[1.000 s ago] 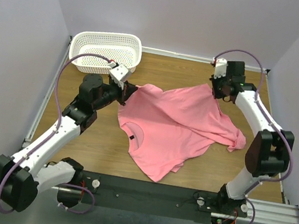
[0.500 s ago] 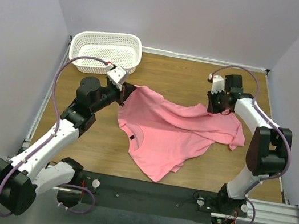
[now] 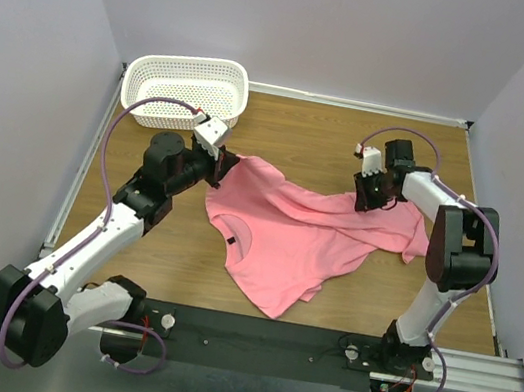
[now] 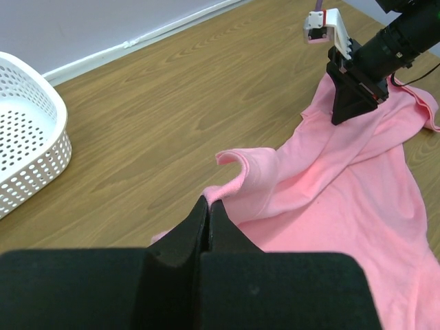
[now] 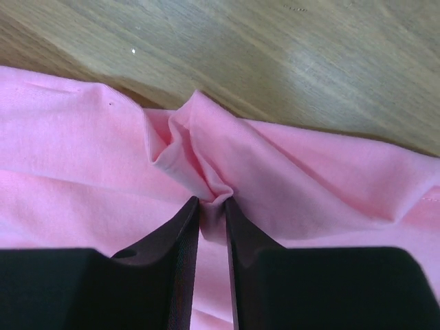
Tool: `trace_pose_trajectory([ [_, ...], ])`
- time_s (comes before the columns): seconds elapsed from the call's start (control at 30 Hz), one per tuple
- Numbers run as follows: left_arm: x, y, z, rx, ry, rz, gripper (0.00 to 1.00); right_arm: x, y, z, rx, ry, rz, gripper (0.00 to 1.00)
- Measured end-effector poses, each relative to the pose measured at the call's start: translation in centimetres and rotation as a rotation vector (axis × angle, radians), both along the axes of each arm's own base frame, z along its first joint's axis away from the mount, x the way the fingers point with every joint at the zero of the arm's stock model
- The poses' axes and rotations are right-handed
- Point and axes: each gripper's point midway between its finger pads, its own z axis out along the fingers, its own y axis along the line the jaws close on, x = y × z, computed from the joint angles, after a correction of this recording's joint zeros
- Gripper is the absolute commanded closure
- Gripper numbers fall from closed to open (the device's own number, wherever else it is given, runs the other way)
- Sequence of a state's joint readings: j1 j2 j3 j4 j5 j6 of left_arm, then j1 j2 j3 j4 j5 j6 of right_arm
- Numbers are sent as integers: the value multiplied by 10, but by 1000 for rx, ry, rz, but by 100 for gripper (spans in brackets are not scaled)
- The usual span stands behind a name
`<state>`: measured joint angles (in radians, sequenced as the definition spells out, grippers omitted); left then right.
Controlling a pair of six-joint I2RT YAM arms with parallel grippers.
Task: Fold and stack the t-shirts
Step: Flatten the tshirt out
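Pink t-shirt (image 3: 307, 229): one; white basket (image 3: 177, 116): one.

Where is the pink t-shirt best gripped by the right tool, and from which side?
Grip the raised pucker on the far edge of the t-shirt, coming down from above: the cloth around it lies flat, while this ridge stands up, thin enough to pinch.

Pink t-shirt (image 3: 285, 236) lies rumpled and unfolded in the middle of the wooden surface (image 3: 303, 137), neck opening with a small dark label (image 3: 231, 240) on its left part, one lobe reaching toward the near edge. Left claw (image 3: 220, 161) is clamped on the shirt's far-left corner; right claw (image 3: 367, 196) points tips-down on a ridge of cloth at its far-right part, jaws slightly open. White basket (image 3: 176, 118) sits in the far-left corner, apart from the shirt.
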<state>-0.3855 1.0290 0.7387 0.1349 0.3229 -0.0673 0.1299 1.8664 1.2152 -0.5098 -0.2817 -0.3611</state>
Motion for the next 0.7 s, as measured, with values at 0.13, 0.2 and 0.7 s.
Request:
trace_pose_trajectory([
  [0.13, 0, 0, -2, 3, 7, 0, 100, 4, 0, 4, 0, -13, 1, 68],
  [0.2, 0, 0, -2, 3, 7, 0, 100, 5, 0, 4, -3, -16, 1, 62],
  [0.7, 0, 0, -2, 3, 7, 0, 100, 8, -4, 11, -21, -38, -6, 76],
])
